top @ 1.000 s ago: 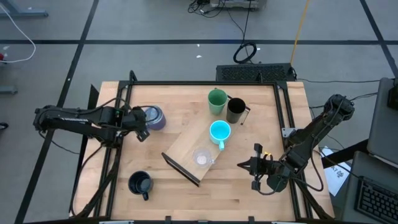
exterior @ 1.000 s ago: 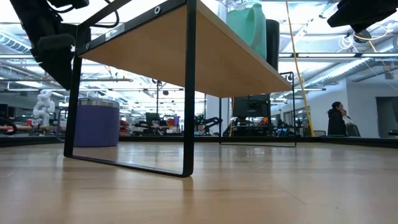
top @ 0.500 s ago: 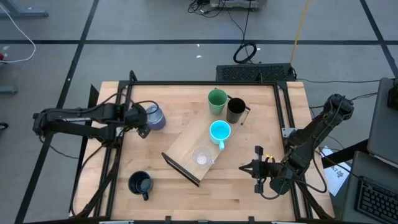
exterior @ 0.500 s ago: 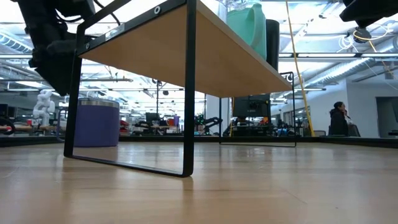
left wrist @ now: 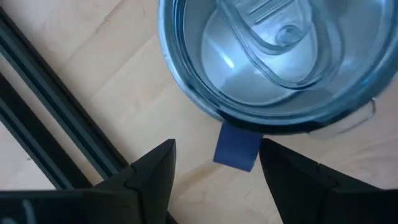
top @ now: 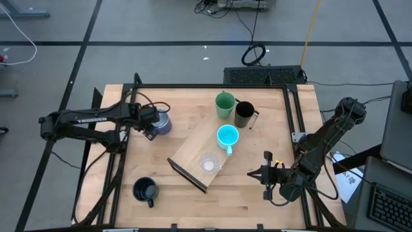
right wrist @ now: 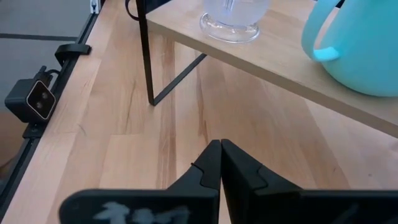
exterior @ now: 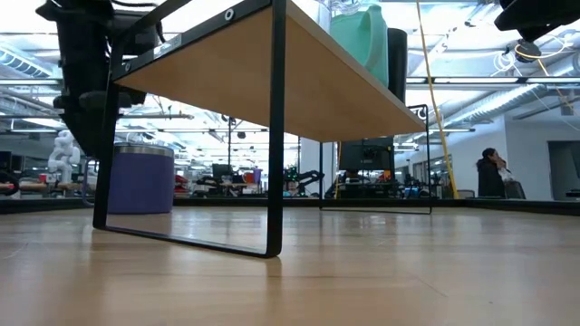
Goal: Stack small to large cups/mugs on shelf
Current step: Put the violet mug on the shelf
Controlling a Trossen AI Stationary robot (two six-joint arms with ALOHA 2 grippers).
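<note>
Left gripper [top: 156, 122] nearer purplish-grey shiny mug [top: 162, 120] — jaws wide

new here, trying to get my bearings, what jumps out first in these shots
The light-wood shelf lies slantwise mid-table, with the cyan mug and the tiny clear cup already on it. On the table's left side the left gripper hovers open at the purplish-grey mug. The right gripper waits shut near the right edge; the green cup and tall black mug stand together on the shelf's back end.

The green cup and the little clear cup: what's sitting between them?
The cyan mug sits between the green cup and the clear cup, on the shelf. The high view shows it best.
</note>
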